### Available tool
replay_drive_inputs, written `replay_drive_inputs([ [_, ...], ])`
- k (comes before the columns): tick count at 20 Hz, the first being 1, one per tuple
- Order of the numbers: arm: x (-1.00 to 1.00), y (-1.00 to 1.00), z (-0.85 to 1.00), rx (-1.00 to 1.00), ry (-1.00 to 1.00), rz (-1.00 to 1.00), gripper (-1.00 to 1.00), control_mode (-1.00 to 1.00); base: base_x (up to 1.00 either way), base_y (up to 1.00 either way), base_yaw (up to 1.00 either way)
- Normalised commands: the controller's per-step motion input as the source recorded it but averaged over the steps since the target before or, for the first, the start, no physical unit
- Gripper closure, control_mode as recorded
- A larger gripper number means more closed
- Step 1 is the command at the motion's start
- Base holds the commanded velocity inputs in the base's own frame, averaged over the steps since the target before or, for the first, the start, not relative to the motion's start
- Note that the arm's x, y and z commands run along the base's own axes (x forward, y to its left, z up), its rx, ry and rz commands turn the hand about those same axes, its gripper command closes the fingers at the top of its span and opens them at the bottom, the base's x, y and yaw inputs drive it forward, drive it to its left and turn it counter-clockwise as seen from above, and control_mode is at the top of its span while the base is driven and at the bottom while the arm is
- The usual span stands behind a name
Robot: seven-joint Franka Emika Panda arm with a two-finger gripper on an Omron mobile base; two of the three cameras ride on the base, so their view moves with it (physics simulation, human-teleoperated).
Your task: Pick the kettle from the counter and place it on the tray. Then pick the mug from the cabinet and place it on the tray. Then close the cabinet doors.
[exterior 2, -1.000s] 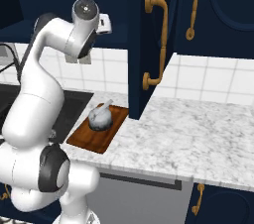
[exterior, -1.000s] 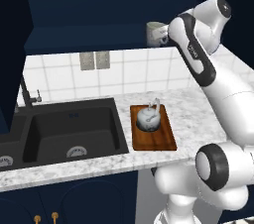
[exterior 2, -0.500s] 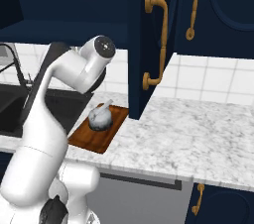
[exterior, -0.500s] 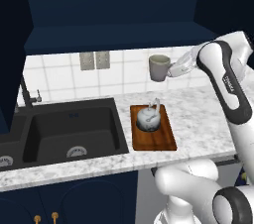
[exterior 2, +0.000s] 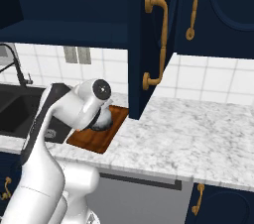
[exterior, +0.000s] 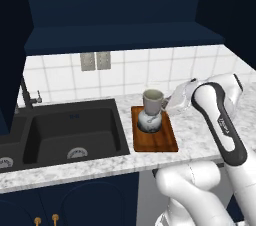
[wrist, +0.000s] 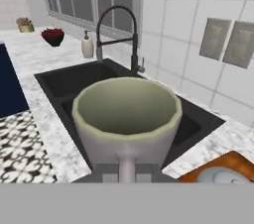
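Where the speckled marble counter (exterior: 200, 135) meets a white-tiled wall, a black sink (exterior: 70, 130) sits left of the wooden tray (exterior: 155, 137), and the navy cabinet (exterior: 120, 35) hangs open above — one of the cabinet doors (exterior 2: 149, 39) juts out with its gold handle. The gripper (exterior: 167, 106) is clamped on the handle of the mug (exterior: 152, 101), holding it upright just above the kettle (exterior: 148, 121), which rests on the tray. No readable writing shows — the arm's lettering is too small.
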Motion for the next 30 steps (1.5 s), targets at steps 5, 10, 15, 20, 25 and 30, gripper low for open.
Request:
replay_drive_inputs([
  [5,0.00,-0.16,-0.53,0.00,0.10,0.17,1.00,-1.00,0.00,0.00,0.00],
  [10,0.03,-0.49,-0.63,0.00,0.11,0.30,1.00,-1.00,0.00,0.00,0.00],
  [15,0.12,-0.61,-0.76,0.00,0.03,0.21,1.00,-1.00,0.00,0.00,0.00],
  [20,0.38,-0.20,-0.62,0.02,0.00,0.06,1.00,-1.00,0.00,0.00,0.00],
  [25,0.66,0.00,-0.18,0.13,0.00,0.00,1.00,-1.00,0.00,0.00,0.00],
  [30,0.61,-0.08,-0.09,0.03,0.03,-0.02,1.00,-1.00,0.00,0.00,0.00],
])
